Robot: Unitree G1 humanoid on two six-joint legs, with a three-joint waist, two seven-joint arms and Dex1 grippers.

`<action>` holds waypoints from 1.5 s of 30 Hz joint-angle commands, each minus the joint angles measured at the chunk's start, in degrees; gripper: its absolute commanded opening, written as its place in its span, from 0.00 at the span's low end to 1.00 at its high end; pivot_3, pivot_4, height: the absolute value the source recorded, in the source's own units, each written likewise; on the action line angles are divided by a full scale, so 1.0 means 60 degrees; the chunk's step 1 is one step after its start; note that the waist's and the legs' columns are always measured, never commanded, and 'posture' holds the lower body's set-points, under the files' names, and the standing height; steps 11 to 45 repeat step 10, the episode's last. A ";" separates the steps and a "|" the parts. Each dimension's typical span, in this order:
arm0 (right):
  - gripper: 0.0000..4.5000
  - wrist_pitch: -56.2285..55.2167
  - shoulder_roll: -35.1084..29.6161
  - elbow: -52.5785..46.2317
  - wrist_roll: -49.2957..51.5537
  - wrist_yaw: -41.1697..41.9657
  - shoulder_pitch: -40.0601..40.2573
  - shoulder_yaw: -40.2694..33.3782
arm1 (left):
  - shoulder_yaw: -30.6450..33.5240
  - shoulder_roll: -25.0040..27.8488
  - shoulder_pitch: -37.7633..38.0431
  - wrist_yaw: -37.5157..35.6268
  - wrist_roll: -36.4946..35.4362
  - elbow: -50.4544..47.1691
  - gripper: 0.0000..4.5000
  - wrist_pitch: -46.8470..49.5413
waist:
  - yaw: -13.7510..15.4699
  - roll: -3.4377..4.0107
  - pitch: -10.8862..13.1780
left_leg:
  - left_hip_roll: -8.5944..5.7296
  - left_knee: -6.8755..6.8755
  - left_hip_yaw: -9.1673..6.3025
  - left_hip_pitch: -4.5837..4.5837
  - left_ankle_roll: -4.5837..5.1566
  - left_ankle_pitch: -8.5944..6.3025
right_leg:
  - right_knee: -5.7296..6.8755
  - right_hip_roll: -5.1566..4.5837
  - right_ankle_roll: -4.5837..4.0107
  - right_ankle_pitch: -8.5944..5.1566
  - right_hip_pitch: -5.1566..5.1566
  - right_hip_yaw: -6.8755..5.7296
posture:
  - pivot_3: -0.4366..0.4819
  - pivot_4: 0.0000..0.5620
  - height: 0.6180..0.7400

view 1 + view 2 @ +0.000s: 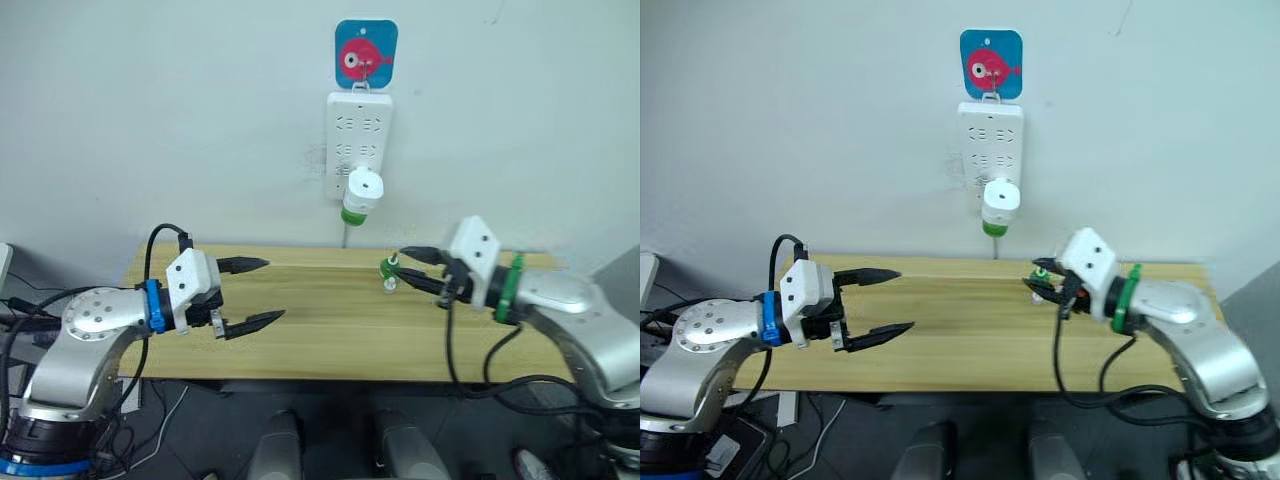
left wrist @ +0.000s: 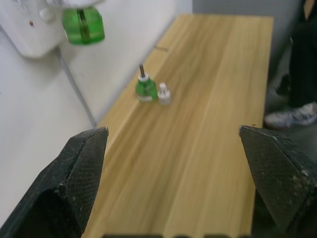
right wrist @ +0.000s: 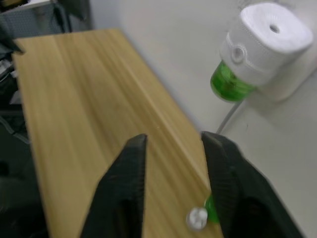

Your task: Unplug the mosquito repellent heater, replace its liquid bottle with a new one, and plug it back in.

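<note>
the long white multi-socket power strip (image 1: 358, 140) on the wall has the small white rounded plastic mosquito repellent heater (image 1: 362, 189) plugged in, above and left of the nearer right gripper (image 1: 418, 268), fingers parted, empty. left gripper (image 1: 250, 294) wide open, farther.

Mosquito repellent heater (image 1: 363, 188) plugged into wall power strip (image 1: 358, 140); left hand (image 1: 262, 291) spread over bench (image 1: 330, 340), right hand (image 1: 402, 265) beside green bottle (image 1: 388, 270).
</note>
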 commanded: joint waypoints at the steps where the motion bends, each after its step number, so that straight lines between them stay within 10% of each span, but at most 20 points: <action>1: 0.71 -0.0635 -0.0867 -0.0083 0.0163 0.0875 0.0444 -0.0992 | 0.0129 0.0481 -0.0251 -0.0292 0.0067 0.0125 1.00 0.0313 | -0.0002 -0.0003 -0.0073 | 0.0002 0.0000 0.0001 0.0001 0.0000 0.0000 | -0.0001 0.0001 0.0000 0.0000 0.0001 0.0000 | 0.50 0.13 1.00; 5: 1.00 -0.1147 -0.1503 0.0433 0.0409 0.1511 0.0707 -0.2010 | 0.0087 0.0687 -0.0324 0.0173 0.0611 0.0171 1.00 0.0441 | -0.0016 -0.0005 -0.0277 | 0.0001 -0.0003 0.0012 0.0005 0.0000 -0.0001 | -0.0022 0.0001 0.0007 0.0004 0.0010 0.0008 | 0.51 0.10 1.00; 45: 1.00 -0.1491 -0.2064 0.0917 0.0738 0.2321 0.1032 -0.2775 | 0.0191 0.0577 -0.0541 0.0386 0.0976 0.0540 1.00 0.0155 | 0.0005 -0.0005 -0.0439 | -0.0002 -0.0006 0.0010 0.0006 0.0001 -0.0002 | -0.0035 0.0000 0.0010 0.0005 0.0018 0.0004 | 0.53 0.07 1.00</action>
